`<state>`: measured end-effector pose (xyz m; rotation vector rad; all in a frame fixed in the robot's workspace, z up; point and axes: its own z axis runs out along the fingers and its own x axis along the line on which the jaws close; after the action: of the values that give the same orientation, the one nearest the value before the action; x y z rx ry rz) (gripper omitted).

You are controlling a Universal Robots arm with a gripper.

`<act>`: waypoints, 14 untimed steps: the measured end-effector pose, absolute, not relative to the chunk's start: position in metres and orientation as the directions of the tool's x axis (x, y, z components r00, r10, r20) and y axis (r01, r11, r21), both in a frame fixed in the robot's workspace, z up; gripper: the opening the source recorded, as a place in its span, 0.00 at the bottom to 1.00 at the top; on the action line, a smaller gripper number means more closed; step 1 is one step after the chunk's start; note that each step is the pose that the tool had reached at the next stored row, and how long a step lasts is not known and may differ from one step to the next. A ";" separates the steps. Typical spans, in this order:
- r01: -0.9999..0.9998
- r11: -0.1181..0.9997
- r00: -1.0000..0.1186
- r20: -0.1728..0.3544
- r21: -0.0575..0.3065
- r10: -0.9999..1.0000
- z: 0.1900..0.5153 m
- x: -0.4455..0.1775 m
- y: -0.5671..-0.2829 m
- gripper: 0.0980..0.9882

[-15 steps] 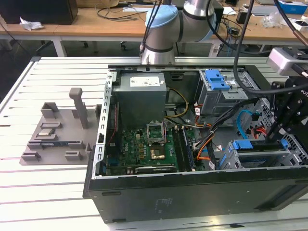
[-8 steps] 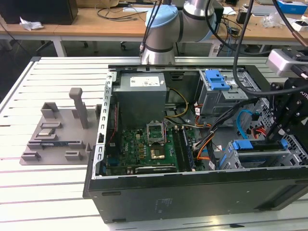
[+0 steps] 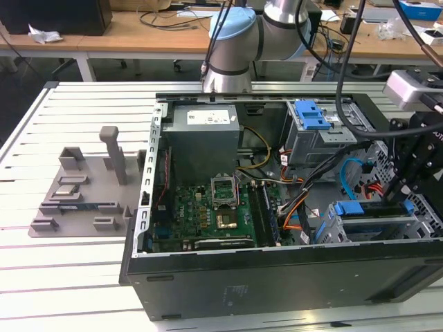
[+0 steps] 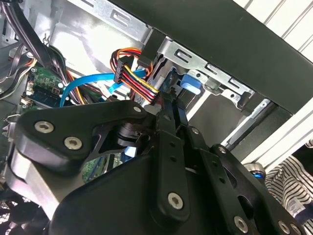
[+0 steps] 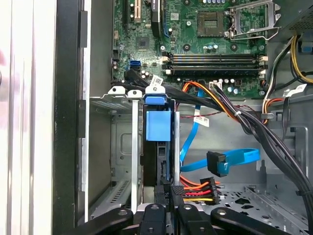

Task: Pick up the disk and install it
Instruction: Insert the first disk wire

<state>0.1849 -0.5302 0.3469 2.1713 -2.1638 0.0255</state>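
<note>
Black gripper (image 5: 167, 196) parts sat closest to the camera in both wrist views, and they pointed straight into the metal drive cage (image 5: 133, 147) at the open side of the computer case (image 3: 277, 280). The arm was low here because the cage is where the disk goes. The disk (image 5: 155, 164) stood on its thin edge in a slot of that cage, with its blue plastic tab (image 5: 159, 125) at the far end, toward the green board (image 5: 205, 44). It stood on its edge because the slot is tall and narrow, so it can only slide in that way. The gripper's tip was right at the near end of the disk, but it was not clear if the fingers were squeezing the disk or just resting by it, so their state could not be told. A plug with red, orange and yellow wires (image 5: 198, 191) lay just beside the tip, and a blue flat cable (image 5: 234, 157) hung near it, both loose. It looked like the disk was already most of the way in. In the exterior view, the case lay on its side on the white table (image 3: 69, 277), with its inside facing up so the arm could reach it. A grey holder (image 3: 79, 197) sat right beside the case on the exterior view's left.
</note>
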 end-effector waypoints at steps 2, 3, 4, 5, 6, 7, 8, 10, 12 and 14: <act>-0.999 -0.002 0.005 0.064 0.042 -0.998 0.347 0.185 -0.530 0.07; -0.999 -0.002 0.005 0.062 0.042 -0.998 0.347 0.185 -0.531 0.07; -0.999 -0.002 0.005 0.060 0.042 -0.998 0.347 0.185 -0.531 0.07; -0.999 -0.002 0.005 0.058 0.042 -0.998 0.347 0.185 -0.531 0.07; -0.999 -0.003 0.005 0.057 0.042 -0.998 0.346 0.185 -0.532 0.07; -0.999 -0.003 0.005 0.056 0.042 -0.998 0.346 0.185 -0.532 0.07; -0.999 -0.003 0.005 0.055 0.042 -0.998 0.346 0.185 -0.532 0.07; -0.999 -0.003 0.005 0.054 0.042 -0.999 0.345 0.185 -0.533 0.07; -0.999 -0.003 0.005 0.052 0.042 -0.999 0.345 0.185 -0.534 0.07; -0.999 -0.003 0.005 0.046 0.042 -0.999 0.344 0.185 -0.534 0.07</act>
<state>0.1849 -0.5338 0.3444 2.1814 -2.1730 0.0051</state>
